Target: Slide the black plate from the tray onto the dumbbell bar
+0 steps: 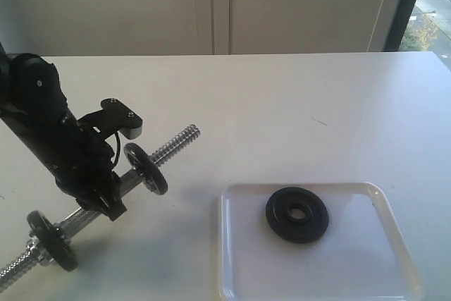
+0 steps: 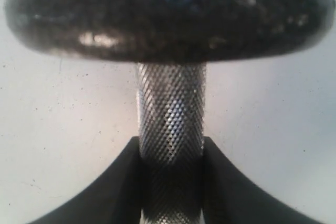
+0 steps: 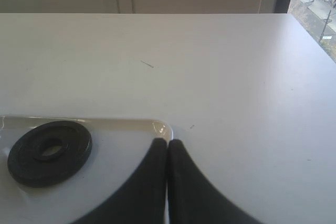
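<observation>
The dumbbell bar (image 1: 176,142) lies slanted on the white table at the left, with small black discs (image 1: 146,168) near each threaded end. My left gripper (image 1: 106,201) is shut on its knurled middle (image 2: 170,114), just behind one disc (image 2: 168,19). The black plate (image 1: 297,213) lies flat in the translucent tray (image 1: 352,262) at the front right. In the right wrist view my right gripper (image 3: 168,142) is shut and holds nothing. It hangs over the tray's corner (image 3: 163,127), with the plate (image 3: 50,152) off to one side. The right arm does not show in the exterior view.
A white table (image 1: 296,103) spreads between bar and tray. A wall with cabinet panels (image 1: 211,5) stands behind it, and a window (image 1: 430,12) is at the far right. The far threaded end (image 1: 184,136) of the bar points toward the table's middle.
</observation>
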Available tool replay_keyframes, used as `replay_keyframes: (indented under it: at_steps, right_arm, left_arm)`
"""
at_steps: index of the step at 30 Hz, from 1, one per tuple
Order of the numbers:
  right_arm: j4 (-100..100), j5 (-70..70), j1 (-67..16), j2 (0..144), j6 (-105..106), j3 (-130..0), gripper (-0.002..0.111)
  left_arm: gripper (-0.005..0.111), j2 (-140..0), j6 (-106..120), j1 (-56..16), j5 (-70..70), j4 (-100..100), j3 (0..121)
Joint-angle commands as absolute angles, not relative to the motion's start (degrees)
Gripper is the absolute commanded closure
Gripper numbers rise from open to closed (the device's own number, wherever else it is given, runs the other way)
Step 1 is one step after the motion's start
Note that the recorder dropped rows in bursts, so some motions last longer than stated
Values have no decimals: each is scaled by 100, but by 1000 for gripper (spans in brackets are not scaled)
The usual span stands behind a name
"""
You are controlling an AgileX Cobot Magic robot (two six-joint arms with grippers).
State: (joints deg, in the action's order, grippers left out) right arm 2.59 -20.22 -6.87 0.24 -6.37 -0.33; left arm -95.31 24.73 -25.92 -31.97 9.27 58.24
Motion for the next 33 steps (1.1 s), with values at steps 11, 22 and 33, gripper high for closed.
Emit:
replay_keyframes:
  at_steps: [11,22,33]
  right_arm:
    - [279,-1970,-693,0,-633,0,108]
    - [279,-1090,-693,0,-631,0,108]
    - [363,1387,-693,0,-421,0,108]
  left_arm:
    - [107,-9193,3242,-2597,-3397,1932,5934]
    - [107,-9193,3316,-2597,-3505,1942,5934]
    - [107,-9193,3336,-2597,-3563,1955,5934]
